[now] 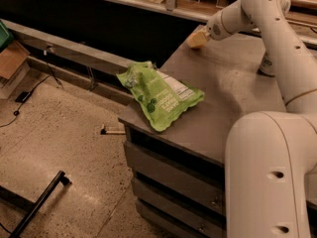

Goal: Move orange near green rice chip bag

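Observation:
The green rice chip bag (161, 94) lies flat on the grey counter (233, 93), near its front left corner, with the white label panel facing up. My gripper (198, 37) is at the far left edge of the counter, well behind the bag and low over the surface. The white arm reaches to it from the right. I cannot tell whether the orange is at the gripper.
A can (267, 64) stands at the counter's right side, partly hidden behind my arm. The counter has drawers below (168, 182). A dark ledge (74, 58) and speckled floor (59, 148) lie to the left, with a black bar (42, 202) on the floor.

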Controlling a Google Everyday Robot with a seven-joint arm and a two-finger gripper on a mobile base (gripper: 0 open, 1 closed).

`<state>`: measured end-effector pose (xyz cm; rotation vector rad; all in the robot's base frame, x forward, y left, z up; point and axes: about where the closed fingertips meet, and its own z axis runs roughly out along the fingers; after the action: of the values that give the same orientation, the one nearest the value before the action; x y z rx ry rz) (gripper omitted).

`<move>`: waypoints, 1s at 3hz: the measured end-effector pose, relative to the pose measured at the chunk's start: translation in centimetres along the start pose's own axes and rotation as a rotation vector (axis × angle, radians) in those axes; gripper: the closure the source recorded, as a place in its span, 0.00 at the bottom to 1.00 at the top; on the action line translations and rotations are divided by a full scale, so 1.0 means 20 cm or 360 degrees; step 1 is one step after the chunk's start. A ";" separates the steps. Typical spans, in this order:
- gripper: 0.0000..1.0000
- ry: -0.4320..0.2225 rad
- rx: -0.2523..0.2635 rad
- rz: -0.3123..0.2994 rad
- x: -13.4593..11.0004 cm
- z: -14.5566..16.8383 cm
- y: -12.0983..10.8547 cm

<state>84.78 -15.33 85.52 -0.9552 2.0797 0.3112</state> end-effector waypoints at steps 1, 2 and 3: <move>0.90 -0.0009 0.0004 -0.0049 -0.02 -0.13 0.00; 1.00 -0.0005 -0.0019 -0.0216 -0.01 -0.46 0.05; 1.00 0.0054 -0.0101 -0.0409 0.08 -0.63 0.20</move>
<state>74.11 -19.84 92.01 -1.2587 1.9588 0.2290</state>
